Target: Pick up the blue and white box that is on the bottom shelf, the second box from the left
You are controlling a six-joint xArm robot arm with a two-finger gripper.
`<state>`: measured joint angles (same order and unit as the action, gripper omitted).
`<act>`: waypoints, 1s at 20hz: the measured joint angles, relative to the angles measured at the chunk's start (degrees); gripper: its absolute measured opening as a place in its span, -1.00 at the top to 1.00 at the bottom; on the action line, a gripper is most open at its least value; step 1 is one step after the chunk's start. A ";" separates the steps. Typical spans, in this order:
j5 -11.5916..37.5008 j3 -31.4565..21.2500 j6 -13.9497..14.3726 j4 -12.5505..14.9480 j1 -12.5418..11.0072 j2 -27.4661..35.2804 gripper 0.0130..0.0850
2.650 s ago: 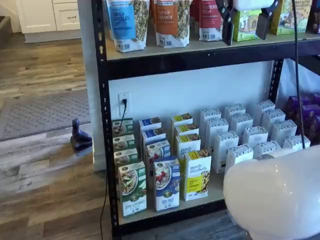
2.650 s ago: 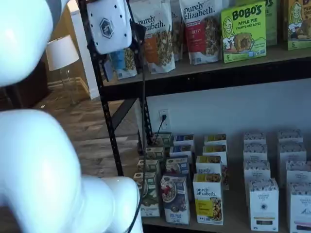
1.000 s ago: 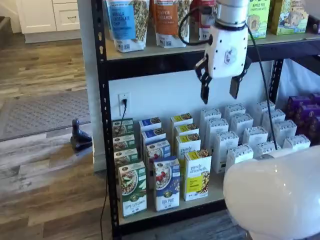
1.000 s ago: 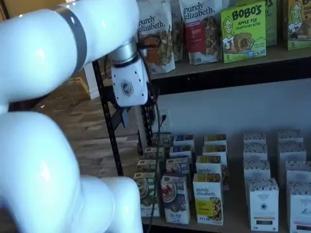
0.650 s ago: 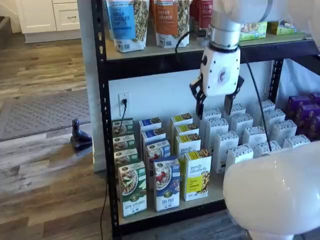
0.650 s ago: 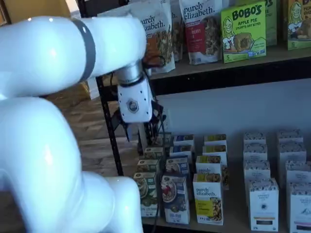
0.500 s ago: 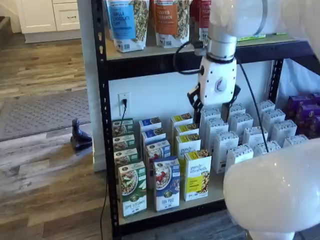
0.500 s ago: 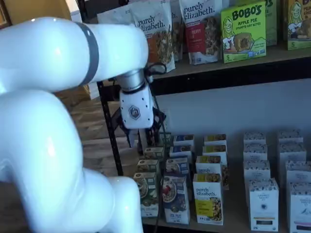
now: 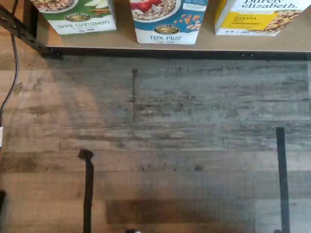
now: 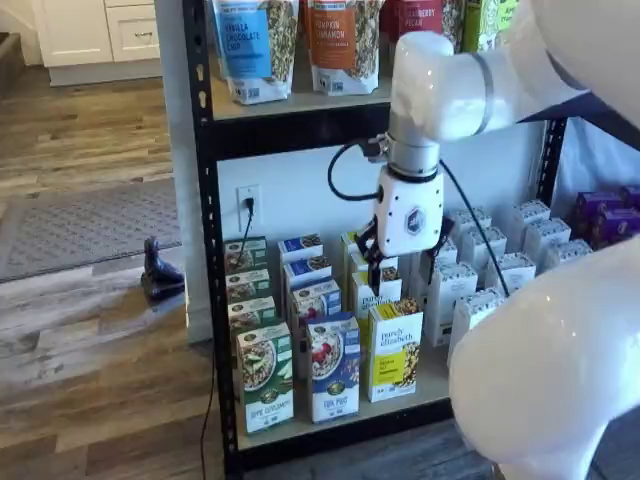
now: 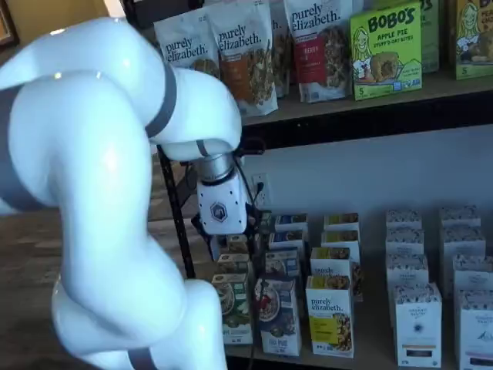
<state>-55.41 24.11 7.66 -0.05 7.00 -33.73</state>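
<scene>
At lower centre of a shelf view you see the blue and white box (image 10: 334,367) standing at the front of the bottom shelf (image 10: 430,385), between a green carton (image 10: 265,378) and a yellow carton (image 10: 395,351). Right of centre, the hand (image 10: 398,271) hangs above them, fingers spread, holding nothing.

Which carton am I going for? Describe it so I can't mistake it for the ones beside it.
Look at the bottom shelf, front row near the left upright. The blue and white box stands between a green-and-white carton and a yellow carton. It alone is blue, pictures a bowl with red berries and reads "Flax Plus".
</scene>
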 joint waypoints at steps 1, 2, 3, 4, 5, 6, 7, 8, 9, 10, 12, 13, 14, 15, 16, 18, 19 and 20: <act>2.38 -0.15 -0.13 -0.42 0.13 1.81 -1.00; 4.52 -0.35 -0.60 -1.17 0.16 3.16 -1.00; 7.37 -0.55 -1.19 -2.09 0.23 4.96 -1.00; 9.23 -0.56 -1.51 -2.53 0.27 6.37 -1.00; 11.44 -0.41 -1.69 -2.77 0.34 8.32 -1.00; 13.47 -0.13 -1.76 -2.86 0.43 10.32 -1.00; 14.82 0.17 -1.41 -2.49 0.55 11.89 -1.00; 16.60 0.61 -0.55 -1.57 0.76 13.95 -1.00; 18.35 1.01 1.04 0.18 1.00 15.90 -1.00; 19.46 1.36 1.93 1.14 1.15 17.32 -1.00; 21.31 2.34 3.34 2.68 1.27 20.32 -1.00; 22.15 2.93 4.07 3.56 1.27 21.90 -1.00; 23.06 3.44 4.19 3.78 1.20 23.38 -1.00; 23.80 3.90 3.97 3.59 1.10 24.64 -1.00; 24.44 4.45 4.39 4.14 1.04 25.95 -1.00; 26.08 5.22 5.36 5.36 0.90 28.12 -1.00; 26.66 5.70 6.07 6.23 0.83 29.19 -1.00; 27.17 6.14 6.47 6.71 0.79 30.13 -1.00</act>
<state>-28.24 30.25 14.13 6.66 7.79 -3.61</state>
